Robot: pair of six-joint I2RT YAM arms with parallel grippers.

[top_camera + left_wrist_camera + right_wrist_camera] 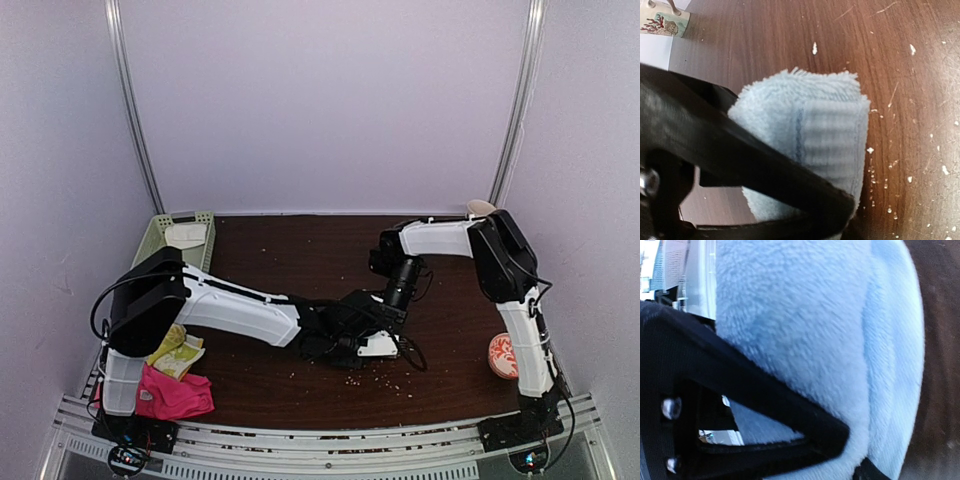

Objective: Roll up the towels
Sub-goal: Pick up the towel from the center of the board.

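here the dark brown wood table (300, 250), speckled with pale crumbs (350, 380), stands inside plain white walls (320, 100). the blue towel (830, 130) lies bundled mid-table, with the fingers of the left gripper (842, 220) and right gripper (852, 455) around it; whether either clamps it, i cannot tell. a coral-printed mug (503, 356) stands at the right. a pink towel (175, 395) and yellow-green towel (178, 352) lie front left, a cream towel (186, 236) in the green basket (160, 235).

Close-up: pale blue towel (805, 330), black claw finger (765, 392) lying across it
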